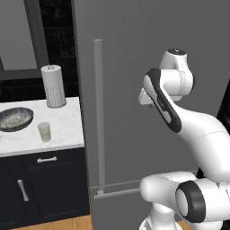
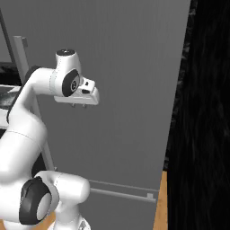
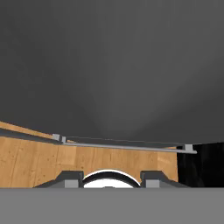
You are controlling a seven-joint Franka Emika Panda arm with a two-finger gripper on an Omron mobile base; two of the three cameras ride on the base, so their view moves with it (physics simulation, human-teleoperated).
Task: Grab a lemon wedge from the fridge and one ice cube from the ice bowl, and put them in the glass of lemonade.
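Observation:
The tall grey fridge (image 1: 134, 54) stands with its door closed and its long vertical bar handle (image 1: 99, 117) on the left. My gripper (image 2: 78, 106) hangs in front of the door, pointing down, well right of the handle. It is open with nothing between its fingertips (image 3: 70, 178). On the white counter to the left sit the dark ice bowl (image 1: 15, 118) and, just right of it, the small glass of lemonade (image 1: 44, 131). The lemon wedge is out of view.
A white perforated paper-towel roll (image 1: 54, 86) stands behind the glass. Dark lower cabinets (image 1: 45, 188) lie under the counter. The fridge's lower drawer has a horizontal bar handle (image 3: 122, 143) above the wooden floor (image 3: 30, 162). A black wall (image 2: 206, 112) flanks the fridge's right side.

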